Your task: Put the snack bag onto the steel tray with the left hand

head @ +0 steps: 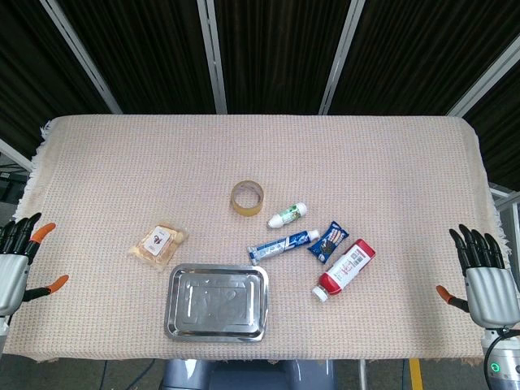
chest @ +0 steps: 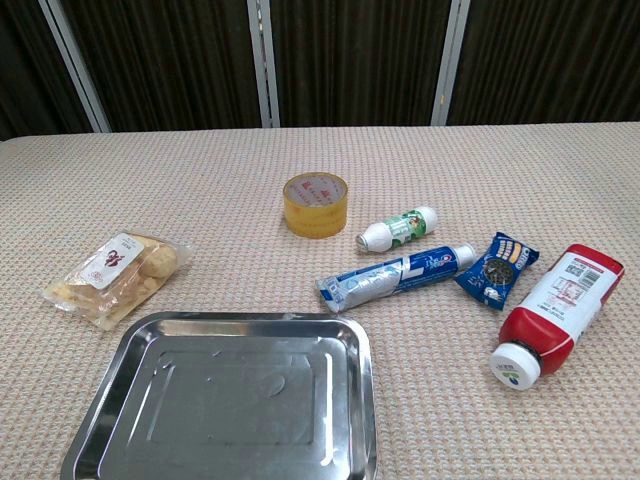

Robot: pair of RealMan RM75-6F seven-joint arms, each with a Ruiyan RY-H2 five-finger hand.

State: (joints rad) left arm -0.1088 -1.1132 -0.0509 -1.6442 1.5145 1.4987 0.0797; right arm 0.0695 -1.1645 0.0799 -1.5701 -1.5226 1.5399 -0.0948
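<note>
A clear snack bag (head: 158,244) (chest: 117,276) with a white label and tan pieces lies flat on the cloth, just beyond the left far corner of the steel tray (head: 184,323) (chest: 98,405). The tray sits at the front edge and holds nothing. My left hand (head: 15,262) hovers at the table's left edge, open, well left of the bag. At the right edge my right hand (head: 486,276) hangs open too. Neither hand shows in the chest view.
A roll of yellow tape (head: 247,197) (chest: 315,204) lies mid-table. To the tray's right lie a small white bottle (head: 288,215), a toothpaste tube (head: 283,244), a blue packet (head: 327,240) and a red bottle (head: 345,269). Dark panels stand behind the table.
</note>
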